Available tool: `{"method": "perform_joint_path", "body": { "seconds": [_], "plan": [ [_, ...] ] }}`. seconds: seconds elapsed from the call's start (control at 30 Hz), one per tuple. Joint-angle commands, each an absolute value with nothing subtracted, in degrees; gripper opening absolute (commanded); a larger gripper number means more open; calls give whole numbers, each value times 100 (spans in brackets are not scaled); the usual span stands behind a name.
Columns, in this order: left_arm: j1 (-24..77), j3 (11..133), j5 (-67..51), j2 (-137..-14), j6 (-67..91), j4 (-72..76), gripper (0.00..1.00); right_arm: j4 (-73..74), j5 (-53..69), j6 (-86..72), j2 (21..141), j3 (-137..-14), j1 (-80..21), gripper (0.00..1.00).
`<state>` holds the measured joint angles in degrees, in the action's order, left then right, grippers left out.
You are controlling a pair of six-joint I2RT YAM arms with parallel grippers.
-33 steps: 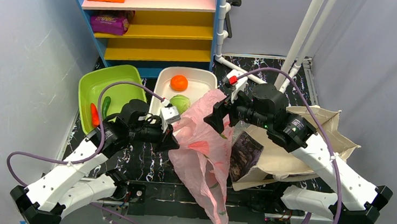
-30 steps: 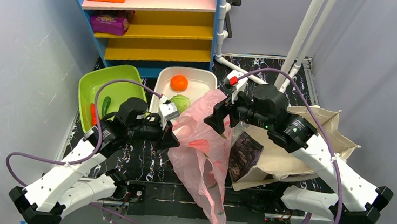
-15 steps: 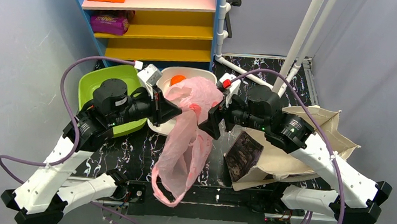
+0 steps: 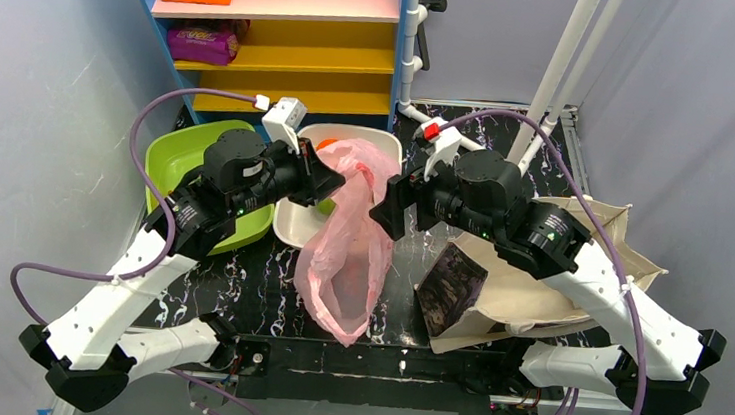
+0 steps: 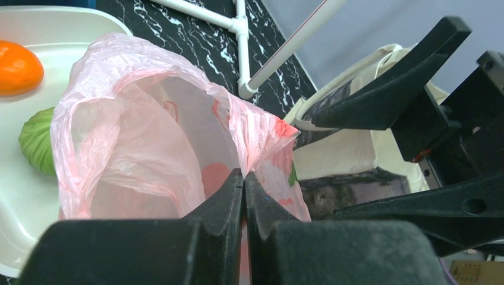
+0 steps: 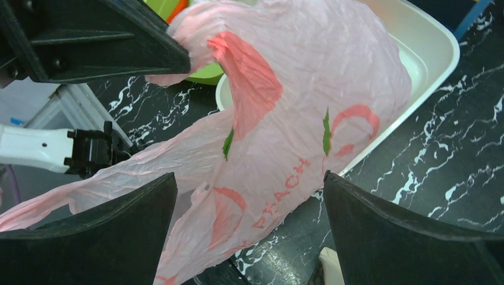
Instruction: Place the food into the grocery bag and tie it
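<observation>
**Top view.** Your left tool point(image 4: 331, 181) holds the pink bag point(image 4: 343, 266) up by its upper edge, just in front of the white tray point(image 4: 293, 229). The bag's body hangs limp over the black marbled counter point(image 4: 256, 288). Your right tool point(image 4: 391, 208) faces the bag from the other side, fingers spread, gripping nothing. The orange point(image 4: 326, 145) peeks out behind the bag. A green tub point(image 4: 179, 156) sits to the left and a canvas tote point(image 4: 547, 293) lies to the right.

**Left wrist view.** The left tool point(image 5: 243, 178) is clenched on a thin fold of the bag's point(image 5: 148, 136) rim, and the mouth gapes open beyond it. The orange point(image 5: 18, 66) and the cabbage point(image 5: 37, 139) rest in the tray point(image 5: 24, 231), outside the bag.

**Right wrist view.** The right tool point(image 6: 249, 184) stands released. The crumpled bag point(image 6: 309, 77) lies beyond its fingers and no film is caught between them. The tray's rim point(image 6: 428, 53) shows past the bag.

**Handling.** Expect the bag to be featherlight, limp and slippery. It will likely sag shut wherever you leave it unsupported, and a hard tug could tear it. Take hold on the rim opposite the left tool, pinching a gathered fold rather than a single layer. The orange looks firm and liable to roll. The cabbage is wider and leafy, so grip it across its middle.
</observation>
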<state>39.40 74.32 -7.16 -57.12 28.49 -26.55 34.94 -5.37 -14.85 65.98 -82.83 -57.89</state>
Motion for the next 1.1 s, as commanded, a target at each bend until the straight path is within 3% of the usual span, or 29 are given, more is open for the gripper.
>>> {"method": "perform_joint_path", "body": {
  "seconds": [0.0, 0.33, 0.4, 0.47, 0.57, 0.67, 0.73, 0.77, 0.9, 1.07],
  "plan": [
    [3963, 7693, -484, -5765, 3132, -2141, 0, 3800, -1191, -2124, 6651, -8571, -5823, 100],
    [3958, 7783, -647, -5839, 3124, -1942, 0, 3868, -1204, -2530, 7154, -8418, -5827, 100],
    [3961, 7714, -710, -5778, 3080, -1837, 0, 3914, -1276, -2545, 7241, -8481, -5827, 94],
    [3960, 7669, -738, -5722, 3047, -1751, 0, 3951, -1280, -2540, 7304, -8511, -5832, 87],
    [3962, 7658, -734, -5703, 2986, -1710, 0, 4020, -1145, -2512, 7417, -8564, -5827, 65],
    [3963, 7638, -731, -5690, 2939, -1656, 0, 4198, -1104, -2478, 7498, -8724, -5827, 35],
    [3957, 7596, -730, -5695, 2915, -1608, 0, 4329, -1188, -2441, 7521, -8846, -5827, 6],
    [3961, 7580, -729, -5681, 2903, -1589, 0, 4414, -1277, -2431, 7531, -8925, -5827, 1],
    [3956, 7585, -717, -5673, 2823, -1592, 1, 4805, -1863, -2357, 7608, -9332, -5827, 1],
    [3964, 7667, -648, -5652, 2689, -1720, 27, 5199, -2582, -2105, 7676, -9791, -5828, 1]
  ]
}}
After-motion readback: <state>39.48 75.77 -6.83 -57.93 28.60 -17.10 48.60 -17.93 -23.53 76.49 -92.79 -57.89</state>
